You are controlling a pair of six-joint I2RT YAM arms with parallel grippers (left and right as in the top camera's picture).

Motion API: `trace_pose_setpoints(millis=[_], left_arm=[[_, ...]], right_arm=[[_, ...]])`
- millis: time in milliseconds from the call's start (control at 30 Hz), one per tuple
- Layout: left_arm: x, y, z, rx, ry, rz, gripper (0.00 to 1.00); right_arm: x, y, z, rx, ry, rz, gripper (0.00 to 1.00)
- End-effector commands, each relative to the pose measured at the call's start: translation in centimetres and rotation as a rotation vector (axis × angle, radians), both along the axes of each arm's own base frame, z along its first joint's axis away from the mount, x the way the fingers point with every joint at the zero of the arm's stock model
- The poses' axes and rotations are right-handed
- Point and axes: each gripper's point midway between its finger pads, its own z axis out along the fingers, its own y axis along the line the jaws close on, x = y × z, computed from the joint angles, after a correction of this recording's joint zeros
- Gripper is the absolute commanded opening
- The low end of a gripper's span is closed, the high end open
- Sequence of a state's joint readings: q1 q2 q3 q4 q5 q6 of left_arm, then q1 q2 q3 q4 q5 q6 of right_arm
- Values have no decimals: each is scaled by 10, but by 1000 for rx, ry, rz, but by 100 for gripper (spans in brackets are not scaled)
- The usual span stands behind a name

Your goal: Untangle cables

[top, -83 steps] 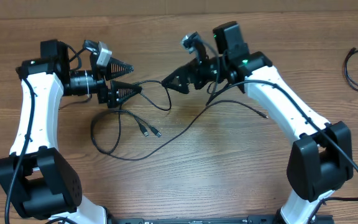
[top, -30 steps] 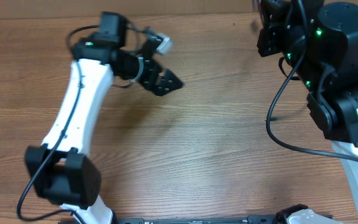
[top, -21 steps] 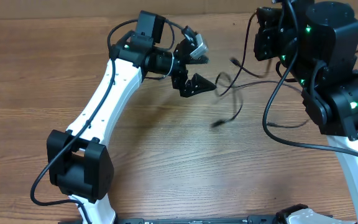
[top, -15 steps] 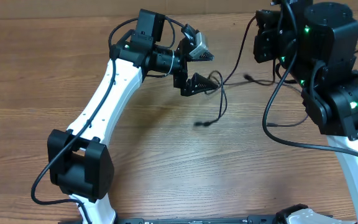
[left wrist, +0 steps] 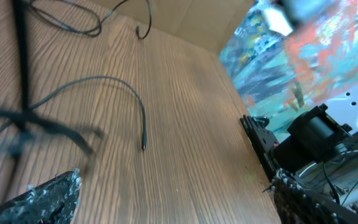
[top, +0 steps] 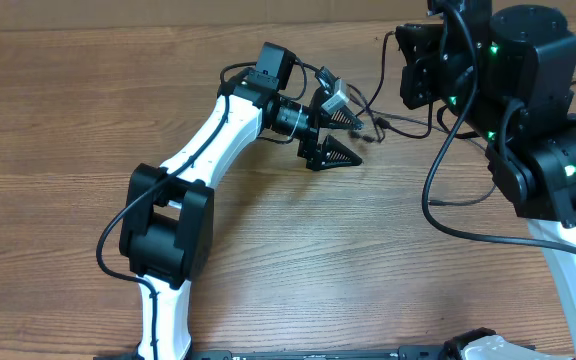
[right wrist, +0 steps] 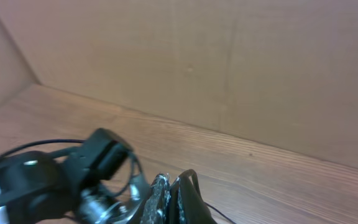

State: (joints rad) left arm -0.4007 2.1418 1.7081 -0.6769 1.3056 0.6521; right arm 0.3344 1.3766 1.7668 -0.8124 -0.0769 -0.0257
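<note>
Thin black cables (top: 393, 119) hang in strands from my raised right arm (top: 528, 90) down toward the wooden table (top: 268, 280). My right gripper (right wrist: 171, 186) is shut, with a loop of cable (right wrist: 192, 175) pinched at its fingertips. My left gripper (top: 356, 140) stands wide open just left of the strands, nothing between its fingers (left wrist: 48, 199). In the left wrist view, blurred strands (left wrist: 27, 121) cross at the left. A loose cable (left wrist: 126, 87) lies on the wood ahead, and another loop (left wrist: 67, 22) lies farther off.
A plain brown wall (right wrist: 229, 62) closes the table's far side. The right arm's thick black wire (top: 434, 190) sags beside its body. In the left wrist view, a colourful patterned surface (left wrist: 303, 68) shows past the table edge.
My left arm has reached further right and a little lower, bringing its open gripper up to the hanging strands. The dangling cable end has swung up toward the right. The right gripper has shut.
</note>
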Motion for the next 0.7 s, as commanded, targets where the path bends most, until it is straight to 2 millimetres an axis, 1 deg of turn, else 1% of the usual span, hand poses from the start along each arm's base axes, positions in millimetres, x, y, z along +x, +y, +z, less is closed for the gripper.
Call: trace_pose_setpoints(millis=[0, 133, 233, 267, 300, 333, 400, 533, 633, 667], left_arm=[[-7, -10, 16, -95, -41, -61, 100], [-1, -16, 20, -120, -122, -66, 100], [6, -18, 14, -87, -161, -40, 98], [9, -18, 10, -62, -164, -24, 89], [13, -17, 5, -29, -157, 0, 61], [18, -17, 0, 11, -143, 29, 6], [24, -16, -7, 66, -106, 76, 4], [29, -13, -11, 96, -89, 106, 4], [49, 1, -22, 179, -53, 209, 4], [63, 13, -30, 238, -12, 294, 4]], right_arm=[[-18, 12, 16, 45, -25, 97, 4], [-28, 27, 16, 78, -7, 197, 4], [-36, 36, 16, 101, 6, 264, 4], [-38, 38, 16, 105, 8, 275, 4], [-40, 39, 16, 107, 10, 284, 4], [-41, 39, 17, 109, 12, 289, 4], [-43, 38, 16, 108, 18, 289, 4], [-49, 36, 13, 102, 37, 283, 4], [-45, 21, 3, 61, 64, 194, 4], [-43, 11, -3, 33, 80, 136, 4]])
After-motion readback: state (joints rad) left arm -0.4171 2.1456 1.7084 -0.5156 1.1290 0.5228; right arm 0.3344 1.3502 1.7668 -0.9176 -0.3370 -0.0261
